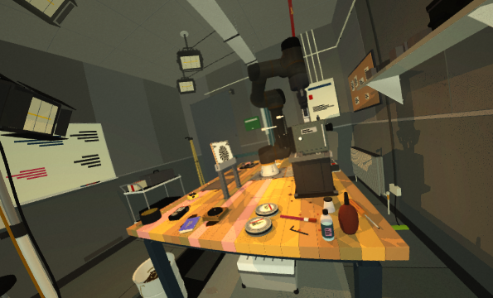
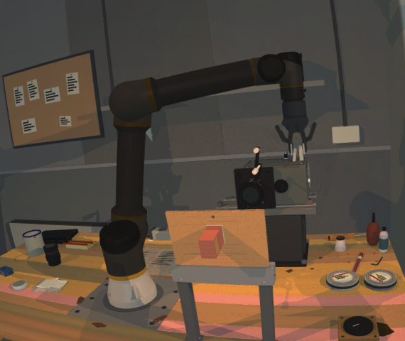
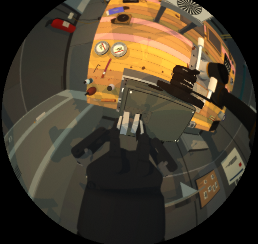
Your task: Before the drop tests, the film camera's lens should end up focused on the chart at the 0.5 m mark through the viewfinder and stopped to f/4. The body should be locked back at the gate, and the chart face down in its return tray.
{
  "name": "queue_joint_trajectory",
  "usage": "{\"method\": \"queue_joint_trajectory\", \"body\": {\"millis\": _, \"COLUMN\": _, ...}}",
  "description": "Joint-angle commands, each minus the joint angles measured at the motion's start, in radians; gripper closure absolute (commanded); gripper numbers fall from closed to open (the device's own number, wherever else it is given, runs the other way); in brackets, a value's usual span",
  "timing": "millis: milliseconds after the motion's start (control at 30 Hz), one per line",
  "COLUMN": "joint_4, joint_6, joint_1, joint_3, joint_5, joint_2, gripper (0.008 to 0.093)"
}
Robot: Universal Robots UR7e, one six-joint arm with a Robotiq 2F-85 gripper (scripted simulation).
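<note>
My gripper [image 2: 296, 154] [image 3: 130, 123] points straight down at the rear top edge of the film camera body [image 2: 291, 183] [image 3: 155, 113]. Its fingers are closing, and I cannot tell whether they hold anything there. The grey-green body sits on a dark pedestal [image 1: 314, 178]. Its black lens [image 2: 252, 194] faces the chart [image 1: 221, 152]. A white-tipped lever [image 2: 256, 159] stands above the lens. The chart stands upright on a grey stand [image 2: 225, 273], with its star pattern toward the lens.
Behind the bench is a grey wall with a corkboard [image 2: 52, 99]. Two film cans [image 1: 262, 217], a red pen, a hex key, bottles and a blower [image 1: 348, 215] lie on the bench. A spare lens [image 2: 52, 254] and cup sit at the far end.
</note>
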Motion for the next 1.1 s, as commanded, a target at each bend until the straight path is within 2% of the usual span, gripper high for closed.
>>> {"method": "queue_joint_trajectory", "body": {"millis": 0, "joint_4": -0.002, "joint_6": 0.000, "joint_1": 0.000, "joint_3": 0.002, "joint_5": -0.002, "joint_2": 0.002, "gripper": 0.0699}}
{"method": "queue_joint_trajectory", "body": {"millis": 400, "joint_4": -0.002, "joint_6": 0.000, "joint_1": 0.000, "joint_3": 0.002, "joint_5": -0.002, "joint_2": 0.002, "gripper": 0.0934}}
{"method": "queue_joint_trajectory", "body": {"millis": 1067, "joint_4": 0.001, "joint_6": 0.007, "joint_1": 0.007, "joint_3": 0.012, "joint_5": -0.002, "joint_2": -0.011, "gripper": 0.0934}}
